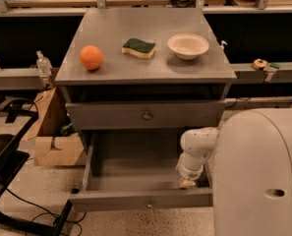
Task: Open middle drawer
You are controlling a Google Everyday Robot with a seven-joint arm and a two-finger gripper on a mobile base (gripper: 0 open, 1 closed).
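Observation:
The grey cabinet [145, 68] shows two drawer fronts. The upper drawer [111, 116] is nearly shut, with a small round knob [147, 115] at its centre. Below it the middle drawer [135, 199] is pulled far out towards me, its inside [131, 161] bare and its knob [149, 204] on the front panel. The lowest drawer is hidden under it. My white arm [197, 149] reaches down into the open drawer at its right front corner. My gripper [187, 183] is low inside, just behind the front panel.
On the cabinet top lie an orange [91, 57], a green and yellow sponge [138, 47] and a white bowl [188, 45]. A cardboard box [54, 139] stands left of the cabinet. A black frame and cables [8, 181] are on the floor at left. My white body [258, 176] fills the lower right.

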